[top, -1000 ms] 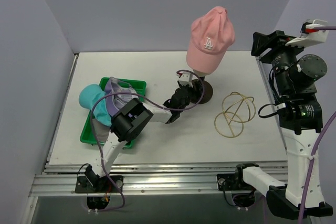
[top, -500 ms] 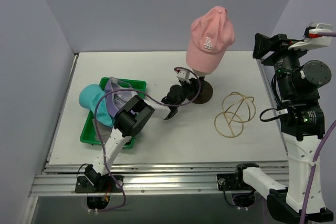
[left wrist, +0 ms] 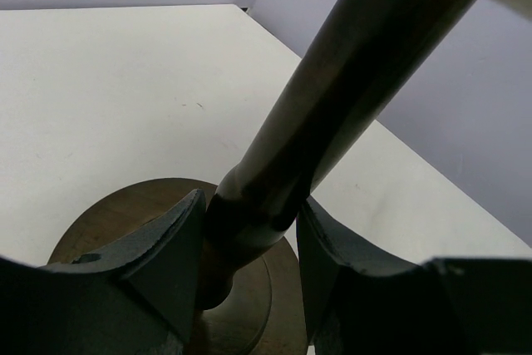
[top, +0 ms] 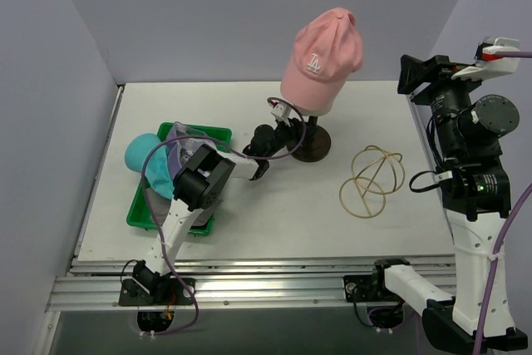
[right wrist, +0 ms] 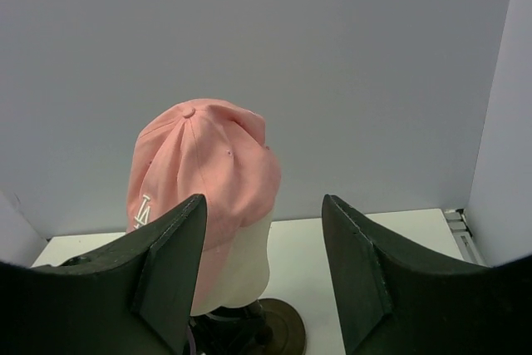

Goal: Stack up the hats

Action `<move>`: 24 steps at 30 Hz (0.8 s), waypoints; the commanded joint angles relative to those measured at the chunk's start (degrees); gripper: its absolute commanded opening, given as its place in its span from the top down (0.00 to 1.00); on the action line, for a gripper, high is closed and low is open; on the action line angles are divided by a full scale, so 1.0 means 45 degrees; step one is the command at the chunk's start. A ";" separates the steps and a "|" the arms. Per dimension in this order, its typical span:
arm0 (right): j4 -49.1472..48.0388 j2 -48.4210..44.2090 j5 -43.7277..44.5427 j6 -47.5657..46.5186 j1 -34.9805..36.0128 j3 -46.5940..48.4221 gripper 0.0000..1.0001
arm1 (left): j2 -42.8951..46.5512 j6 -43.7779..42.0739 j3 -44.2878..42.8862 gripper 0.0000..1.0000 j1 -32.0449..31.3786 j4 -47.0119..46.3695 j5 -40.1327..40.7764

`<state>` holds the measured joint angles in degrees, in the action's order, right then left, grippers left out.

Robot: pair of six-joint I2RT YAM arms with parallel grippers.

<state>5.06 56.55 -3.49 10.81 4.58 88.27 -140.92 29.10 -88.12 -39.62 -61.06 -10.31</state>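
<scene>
A pink cap (top: pixel 320 47) with a white logo sits on the cream mannequin head (right wrist: pixel 245 259), which tilts to the left. My left gripper (top: pixel 287 128) is shut on the head's dark stand post (left wrist: pixel 332 97), just above the round base (left wrist: pixel 116 218); its fingers (left wrist: pixel 170 243) press both sides of the post. A teal bucket hat (top: pixel 143 155) and a lavender cap (top: pixel 177 140) lie piled on the green tray (top: pixel 139 209). A grey hat shows there too. My right gripper (top: pixel 416 72) is open and empty, held high at the right, facing the pink cap (right wrist: pixel 204 164).
A wire frame of tan hoops (top: pixel 371 172) lies on the table to the right of the stand base (top: pixel 309 145). The left arm's elbow (top: pixel 202 176) hangs over the tray's right side. Walls close in on the left, back and right.
The stand with the pink cap has shifted left and tilted, held by my left gripper, whose arm drew back left. The right arm has barely moved.
</scene>
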 commanded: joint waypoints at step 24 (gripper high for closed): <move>-0.0968 0.3114 -0.1803 0.2499 0.0076 0.0872 0.50 | 0.1900 0.1443 0.1201 0.28 0.2729 -0.0885 -0.4488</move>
<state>3.99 68.75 -9.96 19.49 4.58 89.38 -138.39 35.51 -83.48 -27.31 -64.49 -28.97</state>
